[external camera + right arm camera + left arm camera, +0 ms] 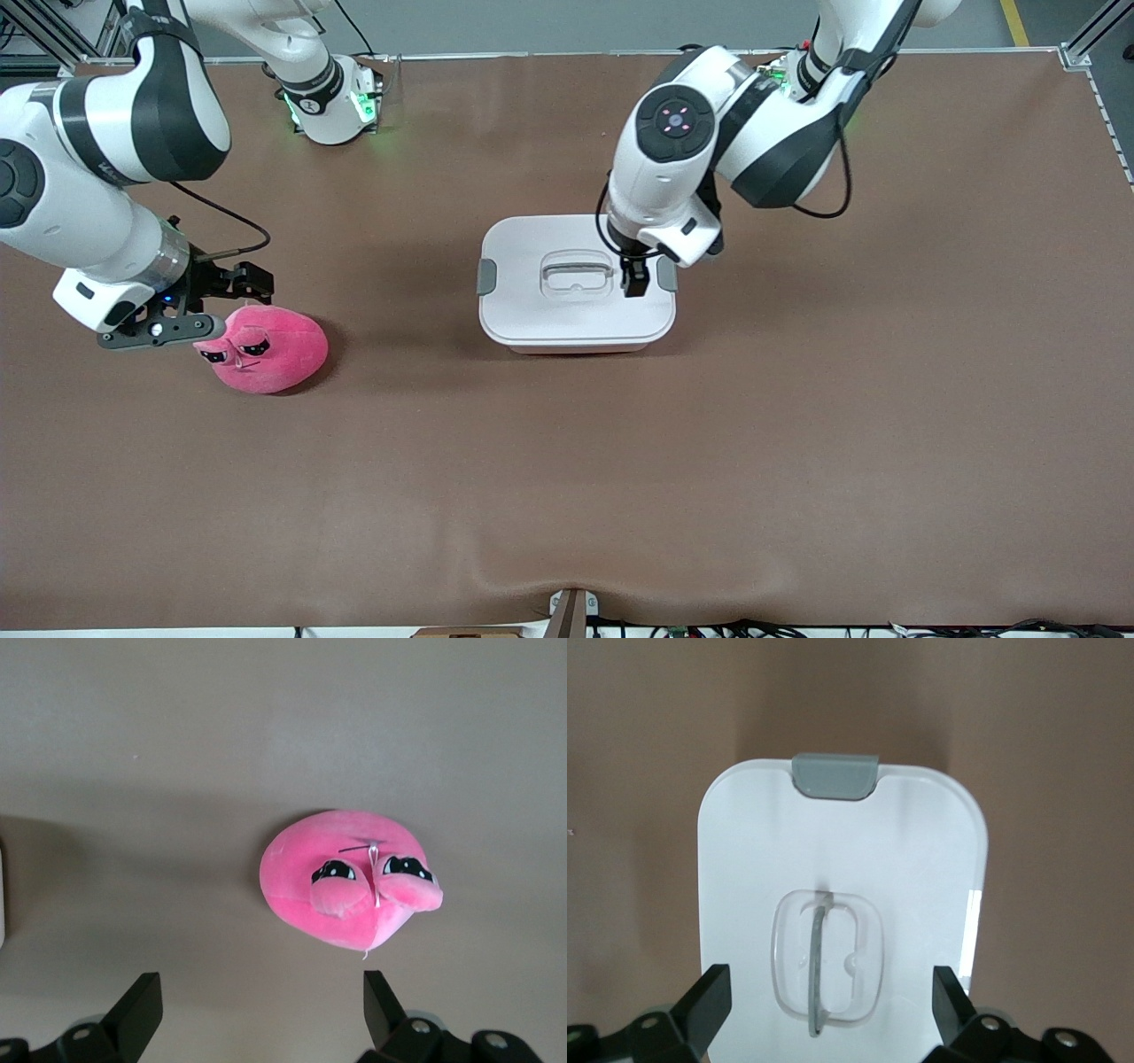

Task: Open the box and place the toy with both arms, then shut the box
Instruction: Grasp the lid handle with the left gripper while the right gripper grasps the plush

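Remaining wholly undone: box (576,292) mid-table, lid on, latches seemingly unreleased, left gripper (635,282) spread empty over its handle-side end; toy (270,347) on table toward right arm's end, right gripper (190,306) spread empty above it.

You're looking at a box (576,297) with a smooth, faintly glossy white plastic lid (842,859), matt grey plastic latches (835,775) and a clear plastic handle recess (828,961). The toy (268,347) is soft pink plush, fuzzy and matt. The table (620,461) wears a matt brown covering, slightly rippled.
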Controlling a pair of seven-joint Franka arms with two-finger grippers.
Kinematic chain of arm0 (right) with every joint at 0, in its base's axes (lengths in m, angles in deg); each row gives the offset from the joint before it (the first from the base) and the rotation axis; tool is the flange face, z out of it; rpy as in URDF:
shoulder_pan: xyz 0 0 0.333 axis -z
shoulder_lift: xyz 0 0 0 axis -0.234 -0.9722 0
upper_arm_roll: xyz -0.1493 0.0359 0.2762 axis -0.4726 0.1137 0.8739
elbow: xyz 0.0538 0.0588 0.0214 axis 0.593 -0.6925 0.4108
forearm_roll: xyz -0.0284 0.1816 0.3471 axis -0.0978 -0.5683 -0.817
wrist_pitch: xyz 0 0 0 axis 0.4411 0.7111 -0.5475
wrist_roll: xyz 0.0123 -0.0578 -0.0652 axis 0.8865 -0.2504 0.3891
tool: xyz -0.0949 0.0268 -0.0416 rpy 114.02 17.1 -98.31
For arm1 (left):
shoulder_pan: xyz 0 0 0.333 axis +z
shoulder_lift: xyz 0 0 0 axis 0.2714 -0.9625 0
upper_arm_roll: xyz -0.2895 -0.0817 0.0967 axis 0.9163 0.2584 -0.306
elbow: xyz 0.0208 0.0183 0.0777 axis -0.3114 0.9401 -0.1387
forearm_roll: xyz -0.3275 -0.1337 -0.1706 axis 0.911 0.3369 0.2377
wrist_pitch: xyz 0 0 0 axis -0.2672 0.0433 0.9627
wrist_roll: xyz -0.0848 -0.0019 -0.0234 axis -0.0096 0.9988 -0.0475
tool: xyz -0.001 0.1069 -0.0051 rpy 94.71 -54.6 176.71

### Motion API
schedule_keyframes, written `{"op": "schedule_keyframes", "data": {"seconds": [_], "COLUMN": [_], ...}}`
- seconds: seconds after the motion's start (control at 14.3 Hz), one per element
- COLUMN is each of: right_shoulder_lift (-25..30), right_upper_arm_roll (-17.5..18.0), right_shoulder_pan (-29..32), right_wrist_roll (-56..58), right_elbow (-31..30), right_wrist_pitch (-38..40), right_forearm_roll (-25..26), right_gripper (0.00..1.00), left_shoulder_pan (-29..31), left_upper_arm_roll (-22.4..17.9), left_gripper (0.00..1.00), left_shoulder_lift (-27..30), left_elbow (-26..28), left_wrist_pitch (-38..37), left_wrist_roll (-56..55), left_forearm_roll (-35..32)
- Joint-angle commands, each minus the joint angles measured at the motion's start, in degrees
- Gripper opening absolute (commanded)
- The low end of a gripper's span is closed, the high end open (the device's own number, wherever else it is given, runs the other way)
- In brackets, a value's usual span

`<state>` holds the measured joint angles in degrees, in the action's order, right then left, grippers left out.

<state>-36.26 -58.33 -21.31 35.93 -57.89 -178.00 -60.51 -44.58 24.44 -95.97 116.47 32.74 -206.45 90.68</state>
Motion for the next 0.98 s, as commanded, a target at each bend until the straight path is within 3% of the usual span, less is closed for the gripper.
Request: {"op": "schedule_keyframes", "data": {"seconds": [0.0, 0.49, 0.91], "right_shoulder_lift": [0.6, -2.5, -1.5], "right_upper_arm_roll": [-0.2, -0.3, -0.4], "right_shoulder_pan": [-0.4, 0.2, 0.5], "right_wrist_roll": [1.0, 2.3, 2.5], "right_elbow": [-1.1, -1.7, -9.5], "right_wrist_pitch": [-1.5, 0.6, -9.9], "right_forearm_roll": [1.2, 1.2, 5.5], "right_gripper": [1.0, 1.0, 1.0], "left_shoulder_pan": [-2.5, -6.0, -7.6], "left_upper_arm_roll": [-0.5, -0.5, -0.5], "left_gripper": [1.0, 1.0, 1.0], "left_shoulder_lift": [-2.1, -7.1, -9.5], "left_elbow": [-1.7, -1.6, -1.6], "left_wrist_pitch": [-0.1, 2.7, 7.8], "left_wrist_roll": [-0.5, -0.6, -2.7], "left_forearm_roll": [0.0, -6.5, -6.7]}}
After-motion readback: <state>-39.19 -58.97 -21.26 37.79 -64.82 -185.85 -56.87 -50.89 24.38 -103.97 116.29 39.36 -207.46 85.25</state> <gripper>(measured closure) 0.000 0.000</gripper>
